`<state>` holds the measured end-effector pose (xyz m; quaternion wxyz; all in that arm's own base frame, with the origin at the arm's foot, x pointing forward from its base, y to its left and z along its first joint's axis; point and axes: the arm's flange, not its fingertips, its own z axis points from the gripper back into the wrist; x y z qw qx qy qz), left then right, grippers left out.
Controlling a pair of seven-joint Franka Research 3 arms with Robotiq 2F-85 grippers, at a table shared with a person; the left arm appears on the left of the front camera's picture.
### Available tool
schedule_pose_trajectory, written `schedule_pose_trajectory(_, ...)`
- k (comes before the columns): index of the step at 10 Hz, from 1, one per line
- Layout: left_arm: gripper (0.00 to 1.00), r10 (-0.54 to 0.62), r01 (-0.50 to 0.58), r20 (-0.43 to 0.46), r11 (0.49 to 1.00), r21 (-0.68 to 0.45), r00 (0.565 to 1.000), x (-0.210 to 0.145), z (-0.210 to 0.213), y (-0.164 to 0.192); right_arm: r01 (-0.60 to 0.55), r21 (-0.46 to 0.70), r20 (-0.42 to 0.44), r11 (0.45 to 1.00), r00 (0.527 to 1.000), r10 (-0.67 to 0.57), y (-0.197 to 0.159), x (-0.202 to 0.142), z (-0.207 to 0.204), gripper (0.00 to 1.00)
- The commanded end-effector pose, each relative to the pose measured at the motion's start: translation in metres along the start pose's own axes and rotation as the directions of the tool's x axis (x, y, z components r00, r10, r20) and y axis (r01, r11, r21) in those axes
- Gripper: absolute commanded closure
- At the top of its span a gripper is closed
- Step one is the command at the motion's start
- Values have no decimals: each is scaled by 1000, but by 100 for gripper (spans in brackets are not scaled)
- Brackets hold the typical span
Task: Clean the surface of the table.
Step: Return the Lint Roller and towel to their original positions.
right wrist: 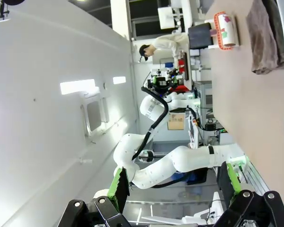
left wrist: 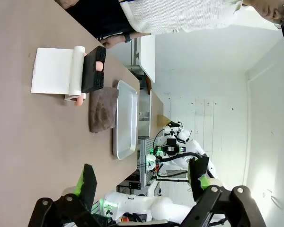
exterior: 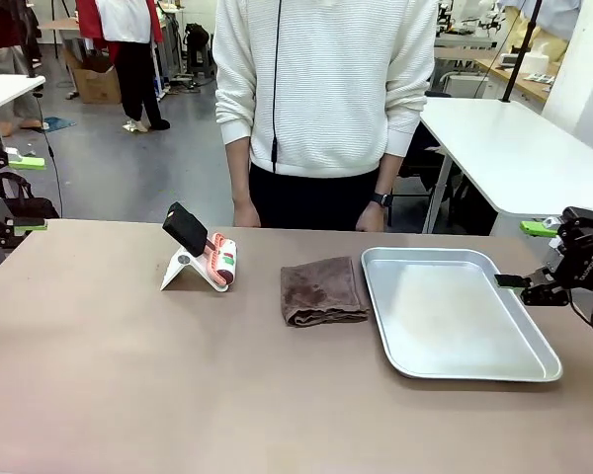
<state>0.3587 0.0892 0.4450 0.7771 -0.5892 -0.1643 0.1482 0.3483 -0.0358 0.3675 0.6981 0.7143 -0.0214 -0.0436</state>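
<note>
The brownish-tan table (exterior: pixel 128 375) stretches across the front view. On it lie a folded brown cloth (exterior: pixel 321 291) at the middle and a brush with a black head, resting on a white dustpan to the cloth's left. My left gripper (exterior: pixel 28 195) hangs open just off the table's far left corner, nothing between its green pads. My right gripper (exterior: pixel 524 255) is open beside the tray's right edge. In the left wrist view the open left gripper (left wrist: pixel 143 177) looks along the table (left wrist: pixel 19 142) toward the brush (left wrist: pixel 80 71) and cloth (left wrist: pixel 103 109). In the right wrist view the right gripper (right wrist: pixel 175 182) is open and empty.
A shallow silver metal tray (exterior: pixel 534 365) lies on the table right of the cloth. A person in a white sweater stands at the far edge, hands (exterior: pixel 245 212) hanging near the table. White-topped tables (exterior: pixel 514 148) stand behind.
</note>
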Motion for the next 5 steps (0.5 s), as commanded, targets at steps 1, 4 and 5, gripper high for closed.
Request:
schedule_pose_trajectory(1,0,-17,17,-7,1000,-12,1000,-1,2,2,12,7,4,1000,1000,-12,7,0,-1,0)
schedule_pose_trajectory(4,0,-17,17,-7,1000,-12,1000,-1,2,2,12,7,4,1000,1000,-12,7,0,-1,0)
schedule_pose_trajectory(5,0,-17,17,-7,1000,-12,1000,-1,2,2,12,7,4,1000,1000,-12,7,0,-1,0)
